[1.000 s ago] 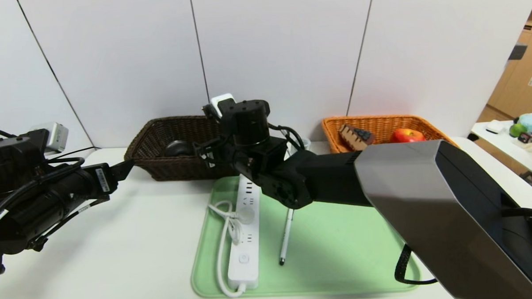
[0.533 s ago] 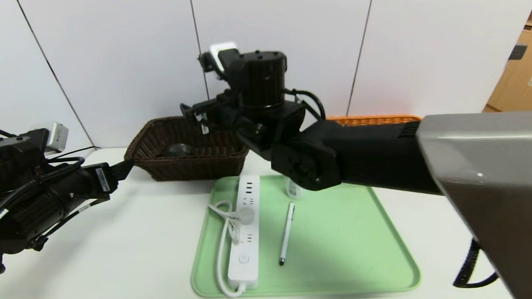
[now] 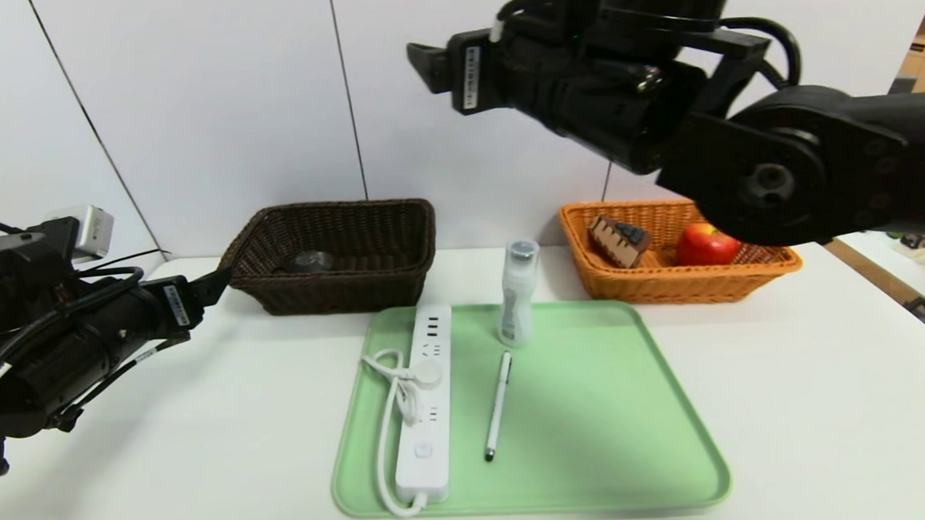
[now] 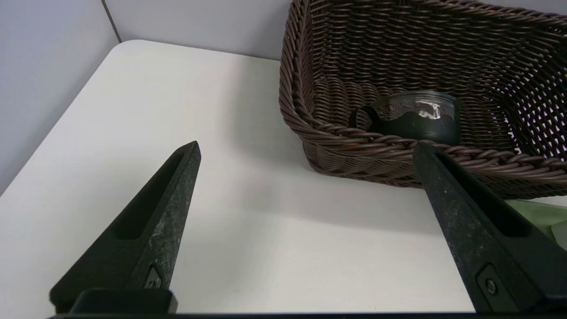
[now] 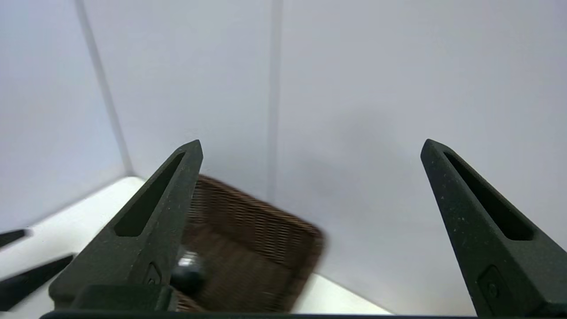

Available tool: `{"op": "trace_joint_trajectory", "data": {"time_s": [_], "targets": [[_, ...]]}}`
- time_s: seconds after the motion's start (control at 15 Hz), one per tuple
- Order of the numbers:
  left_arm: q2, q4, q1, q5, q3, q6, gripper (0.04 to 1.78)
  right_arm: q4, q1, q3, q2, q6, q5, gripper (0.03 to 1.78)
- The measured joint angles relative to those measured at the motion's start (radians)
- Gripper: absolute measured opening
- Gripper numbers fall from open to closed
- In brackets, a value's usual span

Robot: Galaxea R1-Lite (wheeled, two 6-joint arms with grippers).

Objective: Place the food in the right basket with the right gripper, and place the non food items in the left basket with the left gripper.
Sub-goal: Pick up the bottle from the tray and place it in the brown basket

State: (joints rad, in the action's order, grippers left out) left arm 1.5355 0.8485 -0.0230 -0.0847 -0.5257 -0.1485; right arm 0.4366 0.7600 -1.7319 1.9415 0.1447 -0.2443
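Left gripper low over table, fingers spread, nothing between them; brown basket just ahead of the tips, dark cup inside it. Power strip, pen and bottle on green tray, well below right gripper, raised high, fingers spread, gripping nothing. Orange basket holds cake slice and 1 apple.

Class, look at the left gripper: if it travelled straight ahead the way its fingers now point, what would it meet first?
Most likely the near wall of the brown basket; the open left gripper points at it over bare table, though depth is uncertain.
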Motion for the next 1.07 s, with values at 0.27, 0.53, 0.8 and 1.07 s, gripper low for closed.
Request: {"op": "trace_joint_trajectory", "data": {"time_s": [0.27, 0.53, 0.8, 1.07], "targets": [[0.001, 0.064, -0.034, 0.001, -0.010, 0.002, 1.69, 0.109, -0.140, 0.367, -0.223, 0.030, 0.045, 1.69], [0.018, 0.071, -0.077, 0.000, -0.016, 0.002, 1.69, 0.201, -0.261, 0.768, -0.437, -0.010, 0.126, 1.69], [0.038, 0.069, -0.088, 0.001, -0.024, 0.007, 1.69, 0.499, -0.260, 1.198, -0.484, -0.055, 0.230, 1.69], [0.049, 0.069, -0.091, 0.000, -0.025, 0.006, 1.69, 0.956, -0.187, 1.461, -0.285, -0.077, 0.291, 1.69]]}}
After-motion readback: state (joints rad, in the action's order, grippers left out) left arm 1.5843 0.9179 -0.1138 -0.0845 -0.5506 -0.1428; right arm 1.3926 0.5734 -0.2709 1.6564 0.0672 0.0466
